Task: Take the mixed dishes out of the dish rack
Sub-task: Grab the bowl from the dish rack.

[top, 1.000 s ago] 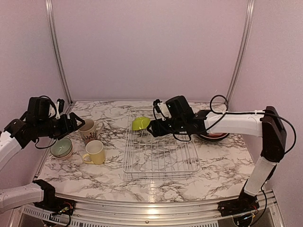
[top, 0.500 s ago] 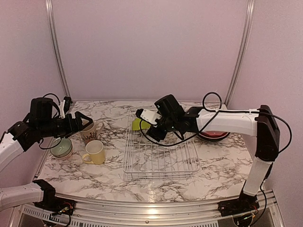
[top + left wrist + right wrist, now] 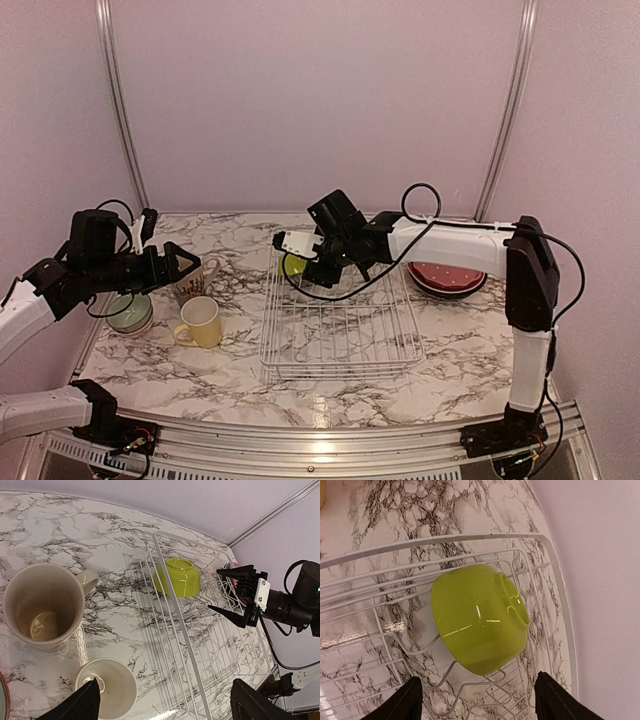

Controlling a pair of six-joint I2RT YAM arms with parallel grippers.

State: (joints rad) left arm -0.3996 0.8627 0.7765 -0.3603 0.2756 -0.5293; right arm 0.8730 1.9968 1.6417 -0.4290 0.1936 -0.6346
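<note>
The white wire dish rack [image 3: 340, 335] stands mid-table. A lime bowl [image 3: 291, 264] leans on its side on the prongs in the rack's back left corner; it also shows in the left wrist view [image 3: 179, 577] and the right wrist view [image 3: 477, 617]. My right gripper [image 3: 303, 270] is open and hovers just over the bowl, apart from it, its fingers on either side in the right wrist view [image 3: 478, 676]. My left gripper [image 3: 180, 260] is open and empty above the mugs, left of the rack [image 3: 200, 645].
A cream patterned mug [image 3: 190, 276] and a yellow mug [image 3: 202, 322] stand left of the rack, with a pale-green bowl [image 3: 130, 312] further left. Red and dark plates [image 3: 447, 277] are stacked right of the rack. The right arm's cable loops over the rack.
My right arm has shifted slightly left and its wrist has turned, bringing the open gripper over the lime bowl. My left gripper has shifted slightly right.
</note>
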